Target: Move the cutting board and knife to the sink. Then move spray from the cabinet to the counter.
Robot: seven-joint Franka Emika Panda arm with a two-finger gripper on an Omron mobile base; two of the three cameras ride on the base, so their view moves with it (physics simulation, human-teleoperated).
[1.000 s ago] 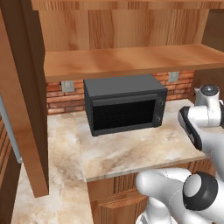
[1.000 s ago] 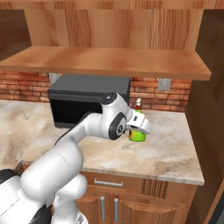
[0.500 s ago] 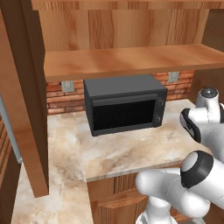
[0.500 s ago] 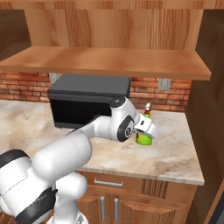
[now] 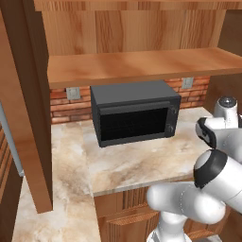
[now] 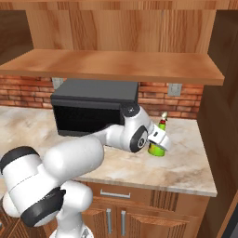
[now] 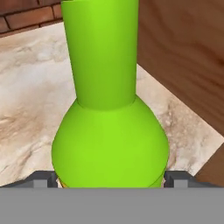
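One black microwave (image 5: 134, 113) sits on the counter (image 5: 137, 163) in the left base view. Right base view — the spray (image 6: 158, 142) is tilted, gripper (image 6: 160, 139) holding it. Hand view — fingertips (image 7: 43, 178) spread wide, flanking the bottle's base.

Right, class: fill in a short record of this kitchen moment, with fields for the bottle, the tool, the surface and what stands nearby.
bottle: green spray bottle, tilted, held in the gripper
tool: tool gripping the bottle, one finger on each side of the bottle's base
surface: marbled stone counter
nearby: black microwave left of the bottle, under the wooden shelf
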